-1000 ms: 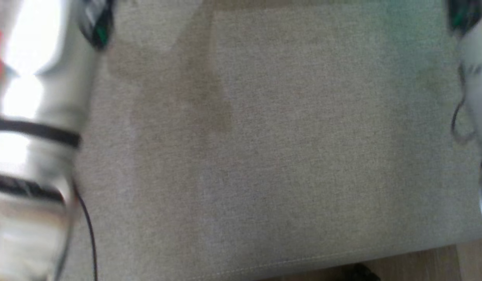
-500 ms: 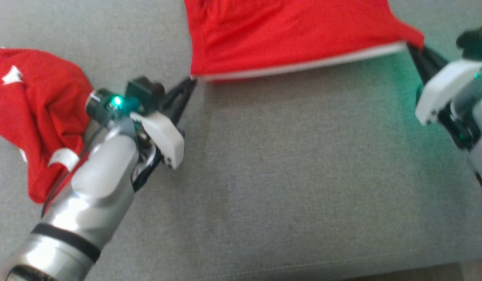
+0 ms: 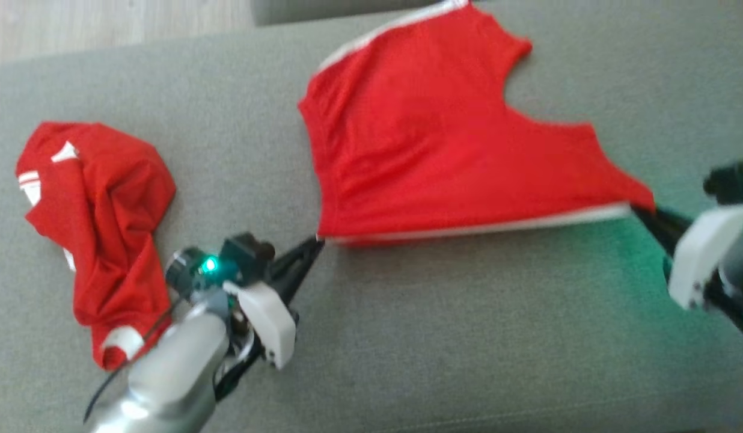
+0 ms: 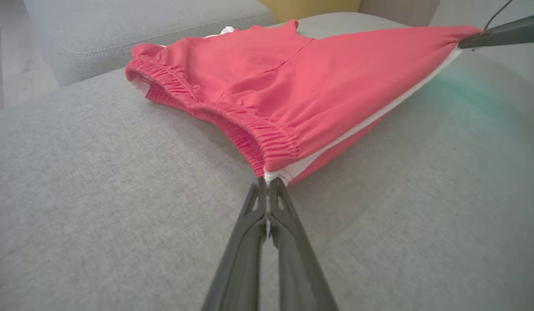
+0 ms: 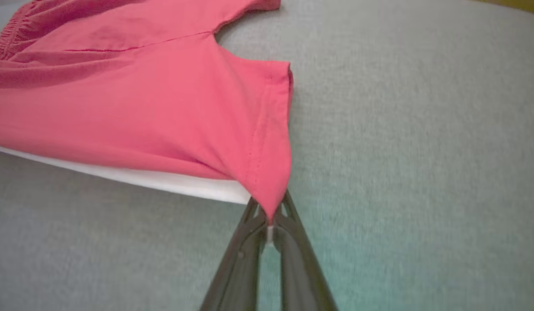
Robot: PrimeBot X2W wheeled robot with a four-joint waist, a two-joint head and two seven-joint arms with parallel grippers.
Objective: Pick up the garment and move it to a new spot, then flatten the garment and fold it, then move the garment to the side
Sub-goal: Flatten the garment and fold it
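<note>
The garment is a pair of red shorts with a white side stripe, spread on the grey sofa cushion. My left gripper is shut on its waistband corner. At the other end my right gripper is shut on the leg-hem corner. The near edge with the white stripe is stretched straight between the two grippers. In the left wrist view the elastic waistband runs away from my fingers, and the right gripper's fingers show at the far corner.
A second red garment with white marks lies crumpled on the cushion left of my left arm. The cushion's front seam runs along the bottom, and wooden floor shows at the top left.
The head camera has tilted up, so the whole picture shifted down. Both grippers stay shut on the garment's corners, and more of the shorts now lies in view.
</note>
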